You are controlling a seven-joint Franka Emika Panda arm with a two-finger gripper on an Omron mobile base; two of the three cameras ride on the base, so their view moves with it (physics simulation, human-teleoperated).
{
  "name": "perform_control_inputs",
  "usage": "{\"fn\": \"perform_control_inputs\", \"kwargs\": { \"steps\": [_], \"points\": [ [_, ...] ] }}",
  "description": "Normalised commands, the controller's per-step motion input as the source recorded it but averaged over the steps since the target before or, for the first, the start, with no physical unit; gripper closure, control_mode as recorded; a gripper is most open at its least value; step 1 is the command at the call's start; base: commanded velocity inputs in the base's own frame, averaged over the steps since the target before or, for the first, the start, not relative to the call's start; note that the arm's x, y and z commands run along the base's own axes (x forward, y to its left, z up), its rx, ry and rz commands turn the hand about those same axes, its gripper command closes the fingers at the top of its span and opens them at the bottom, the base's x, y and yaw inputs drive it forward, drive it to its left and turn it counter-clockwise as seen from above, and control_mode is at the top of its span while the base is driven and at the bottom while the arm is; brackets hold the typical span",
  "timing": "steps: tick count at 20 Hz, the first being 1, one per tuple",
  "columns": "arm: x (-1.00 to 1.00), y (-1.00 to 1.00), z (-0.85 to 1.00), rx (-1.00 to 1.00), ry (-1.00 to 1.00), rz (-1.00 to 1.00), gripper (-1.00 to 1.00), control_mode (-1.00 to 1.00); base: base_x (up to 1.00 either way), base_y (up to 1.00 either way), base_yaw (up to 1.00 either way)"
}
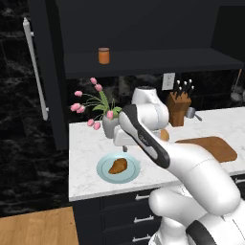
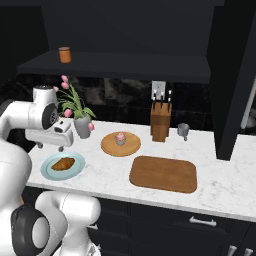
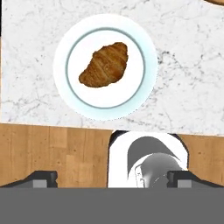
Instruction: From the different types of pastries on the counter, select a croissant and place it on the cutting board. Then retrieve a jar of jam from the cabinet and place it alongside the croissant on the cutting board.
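Croissant lying on light blue plate near front edge of counter; gripper hovering above plate, jaws spread wide, holding nothing; cutting board sitting bare further right on counter, well apart from plate; cupcake resting on round wooden tray; jar of jam standing on shelf of open cabinet.

Illumination was even and diffuse, with no discernible source. The counter rendered bright; the cabinet interior stayed dim. No shadows lay beneath the plate. Base views appeared slightly soft; no glare or edge distortion was evident.
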Motion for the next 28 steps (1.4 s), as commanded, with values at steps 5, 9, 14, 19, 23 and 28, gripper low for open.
{"fn": "perform_control_inputs", "kwargs": {
  "steps": [5, 9, 14, 19, 23, 28],
  "points": [
    [0.00, 0.14, -0.17, 0.00, 0.05, -0.09, -1.00, -1.00, 0.00, 0.00, 0.00],
    [0.00, 0.01, -0.04, 0.00, -0.05, -0.12, -1.00, -1.00, 0.00, 0.00, 0.00],
    [0.00, 0.00, -0.08, 0.00, -0.15, -0.11, -1.00, -1.00, 0.00, 0.00, 0.00],
    [-0.03, 0.00, -0.21, 0.00, -0.04, -0.13, -1.00, -1.00, 0.00, 0.00, 0.00],
    [0.00, 0.00, -0.32, 0.00, 0.00, -0.10, -1.00, -1.00, 0.00, 0.00, 0.00],
    [0.00, 0.00, -0.29, 0.00, 0.00, -0.08, -1.00, -1.00, 0.00, 0.00, 0.00]
  ]
}}
